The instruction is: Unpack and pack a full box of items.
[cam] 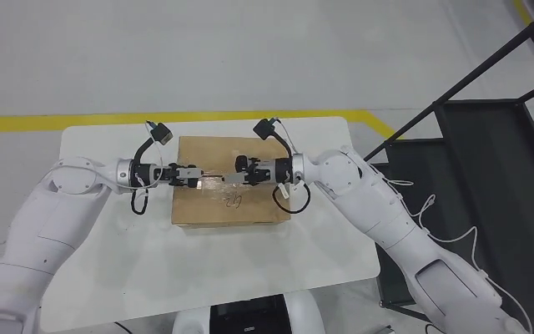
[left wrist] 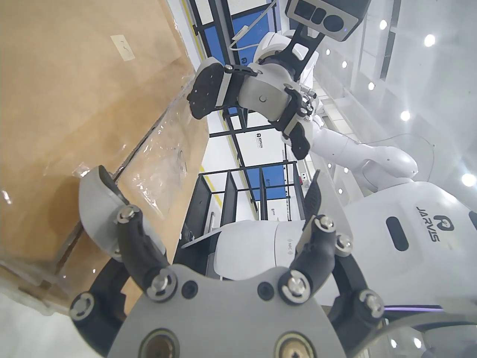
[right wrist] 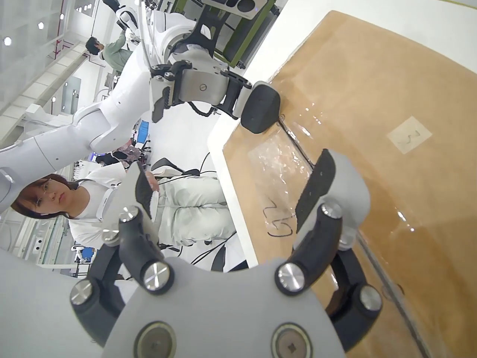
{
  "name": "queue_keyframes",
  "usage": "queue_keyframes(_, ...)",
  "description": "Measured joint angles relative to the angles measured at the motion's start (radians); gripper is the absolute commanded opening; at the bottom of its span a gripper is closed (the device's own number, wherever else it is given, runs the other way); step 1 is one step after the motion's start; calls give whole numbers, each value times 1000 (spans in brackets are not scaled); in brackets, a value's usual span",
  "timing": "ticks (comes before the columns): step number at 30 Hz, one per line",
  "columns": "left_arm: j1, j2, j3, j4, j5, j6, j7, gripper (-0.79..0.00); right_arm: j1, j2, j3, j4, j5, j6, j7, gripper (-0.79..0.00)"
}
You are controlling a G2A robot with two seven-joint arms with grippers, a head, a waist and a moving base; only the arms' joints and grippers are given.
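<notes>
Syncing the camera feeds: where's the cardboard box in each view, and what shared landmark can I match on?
Top view: cardboard box at the centre of the table, left gripper and right gripper above it.
Left wrist view: box top alongside the left gripper, stretching to the right gripper.
Right wrist view: box top beneath the right gripper, left gripper at its far end.
Shared landmark: clear tape on the centre seam.

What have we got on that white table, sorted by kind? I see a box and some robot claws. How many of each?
Cardboard box: 1
Paper label on the box: 1
Grippers: 2, the left gripper and the right gripper, both open over the box top
Total: 4
</notes>
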Motion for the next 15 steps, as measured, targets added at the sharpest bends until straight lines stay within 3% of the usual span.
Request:
queue_keyframes(8,18,2,-27,-12,8,-27,-20,0,-24,17,31,-5,-90,-36,47,0)
queue_keyframes(15,37,7,-63,-21,14,-38,-7,0,-80,31,50,-47,-95,-4,83,0)
